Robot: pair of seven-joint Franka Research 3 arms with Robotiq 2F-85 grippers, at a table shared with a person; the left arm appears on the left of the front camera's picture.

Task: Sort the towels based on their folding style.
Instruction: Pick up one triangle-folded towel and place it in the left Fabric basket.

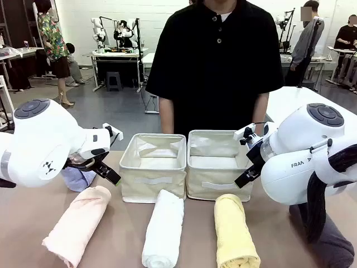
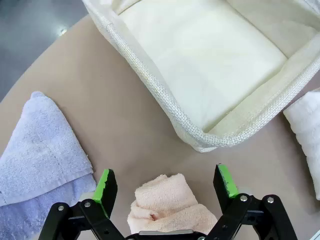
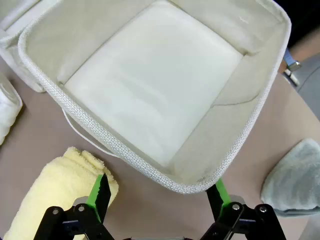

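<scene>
**A:** What lies nearest?
**B:** On the brown table [image 1: 122, 240], a pink rolled terry towel [image 1: 78, 223], a white rolled terry towel [image 1: 163, 229] and a yellow rolled terry towel [image 1: 235, 231]. A dark grey towel [image 1: 330, 245] sits under the right arm.
**A:** The grippers?
**B:** The left gripper [image 2: 165, 181] gapes wide over the pink roll's end, gripping nothing. The right gripper [image 3: 159, 189] is equally wide and empty, with the yellow roll's end beside one finger.
**A:** Farther?
**B:** A folded light blue towel [image 2: 40, 145] lies left and a folded pale teal towel [image 3: 295, 175] right. Between them stand the left cream fabric bin [image 1: 153, 192] and the right cream fabric bin [image 1: 215, 192].

Readable print: black capitals "FRA" lettering [image 1: 298, 164] on the white shell of the right arm [image 1: 321, 142], on the side facing the front camera. The word runs on behind a black cable, rest unreadable. Left arm [image 1: 33, 139] shell carries a small black emblem [image 1: 50, 166], too small to read as letters.
</scene>
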